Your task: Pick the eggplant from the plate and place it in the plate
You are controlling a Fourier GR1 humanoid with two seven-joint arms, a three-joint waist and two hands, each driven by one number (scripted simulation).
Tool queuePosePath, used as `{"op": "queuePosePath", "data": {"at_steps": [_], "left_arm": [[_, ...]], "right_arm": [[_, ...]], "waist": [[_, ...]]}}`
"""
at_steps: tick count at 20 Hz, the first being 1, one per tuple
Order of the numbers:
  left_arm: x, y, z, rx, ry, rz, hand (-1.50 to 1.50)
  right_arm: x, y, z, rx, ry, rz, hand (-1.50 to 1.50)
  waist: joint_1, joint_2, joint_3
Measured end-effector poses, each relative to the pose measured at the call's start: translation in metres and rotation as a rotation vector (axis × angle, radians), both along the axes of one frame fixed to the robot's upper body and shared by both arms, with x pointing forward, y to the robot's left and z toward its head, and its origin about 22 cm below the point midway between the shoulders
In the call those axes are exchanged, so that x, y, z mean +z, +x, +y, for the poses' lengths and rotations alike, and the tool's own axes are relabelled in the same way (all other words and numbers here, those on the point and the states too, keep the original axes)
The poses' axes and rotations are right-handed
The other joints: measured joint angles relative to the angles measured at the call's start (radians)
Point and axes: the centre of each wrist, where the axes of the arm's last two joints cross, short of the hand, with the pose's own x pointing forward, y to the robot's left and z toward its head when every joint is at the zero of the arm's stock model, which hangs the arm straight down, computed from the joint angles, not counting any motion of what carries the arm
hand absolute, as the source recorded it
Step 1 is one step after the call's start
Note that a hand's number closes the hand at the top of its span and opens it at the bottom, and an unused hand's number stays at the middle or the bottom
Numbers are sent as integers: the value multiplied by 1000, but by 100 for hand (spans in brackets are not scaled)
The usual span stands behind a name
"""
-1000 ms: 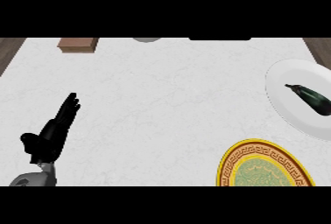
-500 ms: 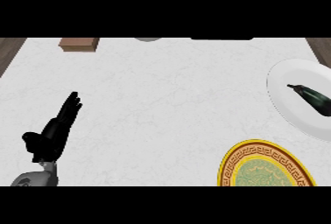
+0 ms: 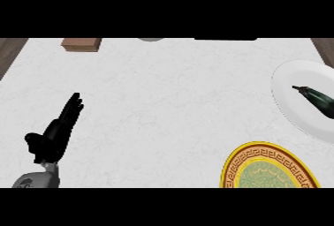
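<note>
- Eggplant: dark, long, lying in the white plate at the table's right edge, about 3 o'clock in the head view. The plate runs partly out of view.
- Long axis: from stem end at roughly 10 o'clock to blunt end at roughly 4 o'clock, the far end cut by the view's edge.
- Left robot hand: at lower left, about 8 o'clock, fingers straight and pointing toward 1 o'clock, holding nothing, resting.
- Key relation: eggplant lies well apart from the left robot hand, across the table toward 2–3 o'clock from it.
- Right robot hand: not seen anywhere. Judgement: the eggplant sits on the robot's right side, so the right arm would be the nearer one for it.
- Yellow patterned plate: gold rim, greenish centre, at about 5 o'clock, just below the white plate and near it. Nothing lies in it.
- Judgement: eggplant is on the white plate, not the patterned one.
- Far edge, 11–12 o'clock: a brown block and a grey round thing, too cut off to name.
</note>
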Motion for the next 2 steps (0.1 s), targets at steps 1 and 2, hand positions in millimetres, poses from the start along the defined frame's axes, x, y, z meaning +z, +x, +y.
{"op": "queuePosePath", "data": {"at_steps": [1,2], "left_arm": [[0,-1,1,-3,-4,0,0],[2,0,0,-4,-7,-2,0]], "right_arm": [[-3,-5,-1,-5,-7,8,-150],[-5,-8,-1,-11,-14,13,-150]], "waist": [[0,0,0],[0,0,1]]}}
